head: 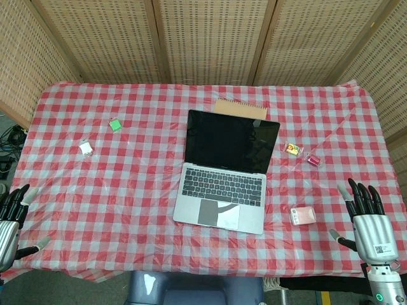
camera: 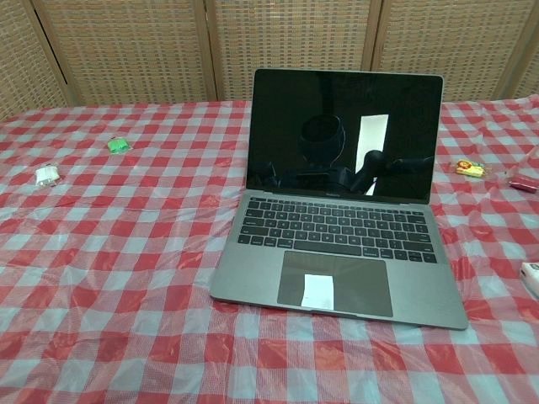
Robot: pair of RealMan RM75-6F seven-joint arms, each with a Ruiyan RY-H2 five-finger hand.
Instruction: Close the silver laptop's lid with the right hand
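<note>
The silver laptop [head: 224, 180] [camera: 341, 219] stands open in the middle of the red checked table, its dark screen upright and facing me. A white reflection of light shows on its trackpad. My right hand [head: 367, 219] hovers at the table's front right corner, fingers spread and empty, well to the right of the laptop. At the front left edge my left hand [head: 11, 219] is also empty with fingers apart. Neither hand shows in the chest view.
A brown notebook [head: 240, 108] lies behind the screen. A pink box [head: 303, 215] sits right of the laptop, with a yellow item [head: 292, 149] [camera: 470, 168] and a red one [head: 313, 159] further back. A green item [head: 115, 124] [camera: 119, 146] and a white one [head: 86, 149] [camera: 46, 175] lie left.
</note>
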